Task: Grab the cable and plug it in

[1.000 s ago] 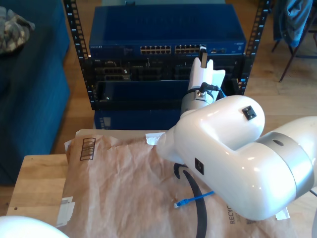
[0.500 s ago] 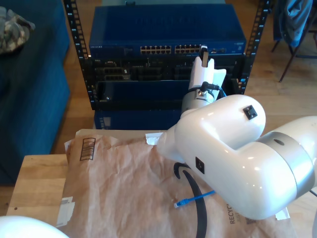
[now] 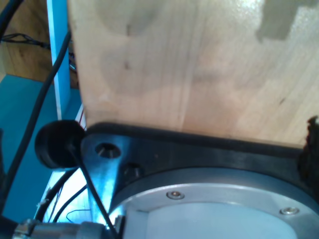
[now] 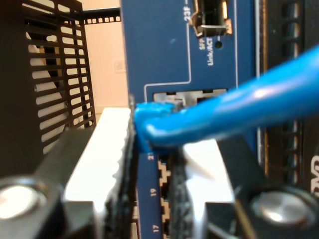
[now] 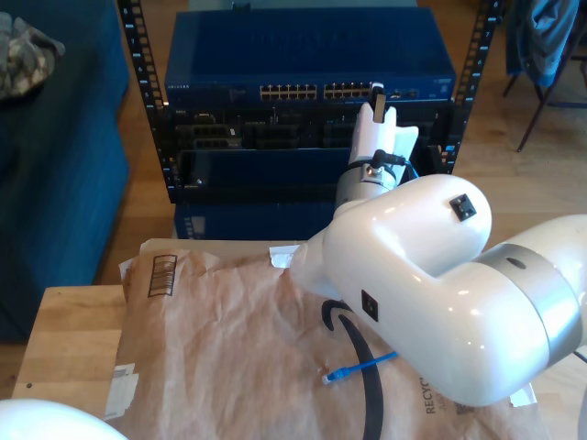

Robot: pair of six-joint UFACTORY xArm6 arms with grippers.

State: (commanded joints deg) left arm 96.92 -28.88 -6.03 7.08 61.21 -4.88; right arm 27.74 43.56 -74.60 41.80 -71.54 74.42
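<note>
Exterior view high, facing rack — second wrist close-up on it.

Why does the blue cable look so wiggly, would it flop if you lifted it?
Probably floppy: the cable lies loosely curved on the brown paper. Likely light, since it is thin. My second gripper pinches it near the plug, where it seems stiffer.

The rack sits behind the surface, paper is spread over that, one end of the cable lies on the paper, and my second gripper is up at the switch ports.
</note>
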